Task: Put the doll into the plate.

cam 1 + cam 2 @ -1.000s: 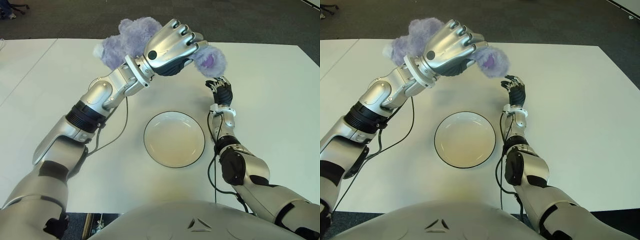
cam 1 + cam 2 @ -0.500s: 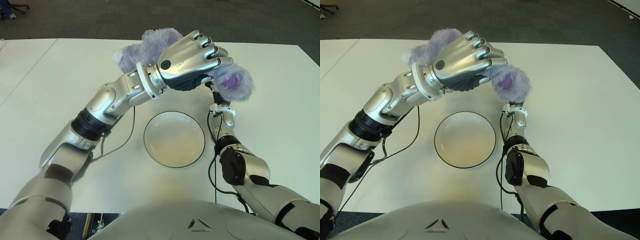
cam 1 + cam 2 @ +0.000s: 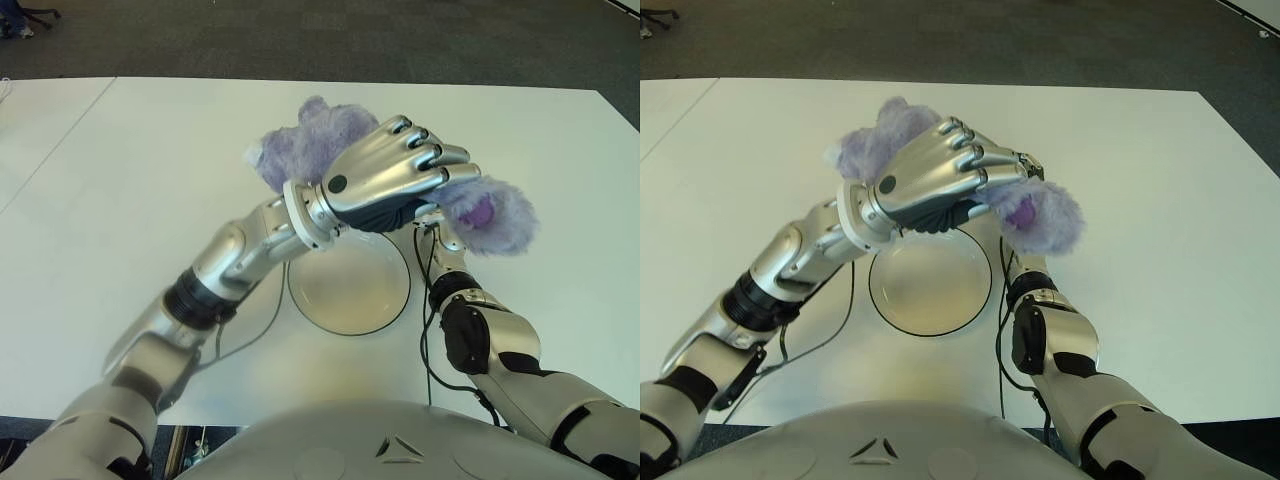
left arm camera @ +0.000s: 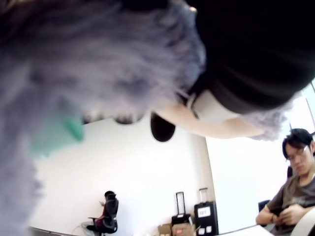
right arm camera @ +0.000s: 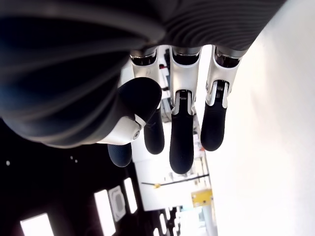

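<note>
Purple doll (image 3: 310, 145) in left hand (image 3: 385, 180)

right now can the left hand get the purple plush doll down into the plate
Probably yes. The left hand grips the purple plush doll above the far rim of the white plate, which is empty. The right hand, mostly hidden behind the doll, shows beside the plate's right edge, not over it.

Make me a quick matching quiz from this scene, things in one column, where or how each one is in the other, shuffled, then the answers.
Things:
1. doll
2. plate
3. left hand
4. right hand

States:
A. fingers relaxed, holding nothing
B. empty, on the white table
C. purple, held in the air
D. closed around the toy above the dish

Pairs: 1-C, 2-B, 3-D, 4-A
</note>
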You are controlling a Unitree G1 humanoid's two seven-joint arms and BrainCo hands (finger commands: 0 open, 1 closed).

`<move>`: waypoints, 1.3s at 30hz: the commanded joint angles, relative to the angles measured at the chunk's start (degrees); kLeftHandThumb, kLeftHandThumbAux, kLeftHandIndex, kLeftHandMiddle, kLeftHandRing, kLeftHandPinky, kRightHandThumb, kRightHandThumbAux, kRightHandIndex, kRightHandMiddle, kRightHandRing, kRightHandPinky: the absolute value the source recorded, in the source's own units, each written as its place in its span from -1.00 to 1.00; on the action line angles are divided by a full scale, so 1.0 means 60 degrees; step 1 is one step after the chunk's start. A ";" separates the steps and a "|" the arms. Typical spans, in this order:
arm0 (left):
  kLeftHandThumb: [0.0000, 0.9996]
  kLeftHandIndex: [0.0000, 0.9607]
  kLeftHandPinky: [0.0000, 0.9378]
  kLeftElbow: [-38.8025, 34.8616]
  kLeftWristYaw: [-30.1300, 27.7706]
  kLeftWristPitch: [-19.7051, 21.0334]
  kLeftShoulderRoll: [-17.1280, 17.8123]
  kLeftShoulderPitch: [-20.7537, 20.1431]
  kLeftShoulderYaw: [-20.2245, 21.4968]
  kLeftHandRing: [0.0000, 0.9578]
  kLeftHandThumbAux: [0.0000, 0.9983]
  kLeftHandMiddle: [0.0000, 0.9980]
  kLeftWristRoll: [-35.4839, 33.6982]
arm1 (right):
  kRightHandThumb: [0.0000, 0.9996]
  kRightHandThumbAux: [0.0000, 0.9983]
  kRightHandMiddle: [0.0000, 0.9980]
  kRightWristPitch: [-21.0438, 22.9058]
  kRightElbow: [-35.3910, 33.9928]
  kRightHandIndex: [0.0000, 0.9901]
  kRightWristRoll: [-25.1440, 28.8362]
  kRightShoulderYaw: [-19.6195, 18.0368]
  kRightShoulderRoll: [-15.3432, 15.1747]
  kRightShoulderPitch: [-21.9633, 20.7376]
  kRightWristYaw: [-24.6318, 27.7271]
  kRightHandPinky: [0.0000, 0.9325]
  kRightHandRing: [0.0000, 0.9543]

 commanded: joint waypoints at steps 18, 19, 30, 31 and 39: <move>0.42 -0.08 0.82 -0.1105 -0.1275 -0.0509 -0.0073 0.1548 0.0087 0.75 0.41 0.66 -0.0572 | 1.00 0.38 -0.31 0.1324 0.1426 -0.13 0.1170 -0.1230 0.0667 0.2226 0.1020 -0.11 -0.07; 0.42 -0.08 0.81 -0.1103 -0.1303 -0.0528 -0.0083 0.1552 0.0091 0.75 0.41 0.66 -0.0589 | 1.00 0.38 -0.31 0.1322 0.1427 -0.13 0.1171 -0.1237 0.0666 0.2225 0.1035 -0.11 -0.07; 0.43 -0.08 0.79 -0.0716 -0.1511 -0.1271 -0.0085 0.1489 -0.0173 0.73 0.41 0.65 -0.0663 | 1.00 0.39 -0.32 0.1495 0.1438 -0.13 0.1304 -0.1405 0.0654 0.2179 0.1197 -0.19 -0.02; 0.43 -0.08 0.79 -0.0645 -0.1432 -0.1354 -0.0093 0.1487 -0.0169 0.72 0.40 0.64 -0.0509 | 1.00 0.39 -0.32 0.1498 0.1438 -0.13 0.1316 -0.1423 0.0654 0.2175 0.1206 -0.19 -0.02; 0.44 -0.08 0.79 -0.0347 -0.1286 -0.1603 -0.0157 0.1552 -0.0114 0.71 0.40 0.62 0.0009 | 1.00 0.39 -0.34 0.1461 0.1439 -0.13 0.1288 -0.1448 0.0678 0.2181 0.1190 -0.18 -0.05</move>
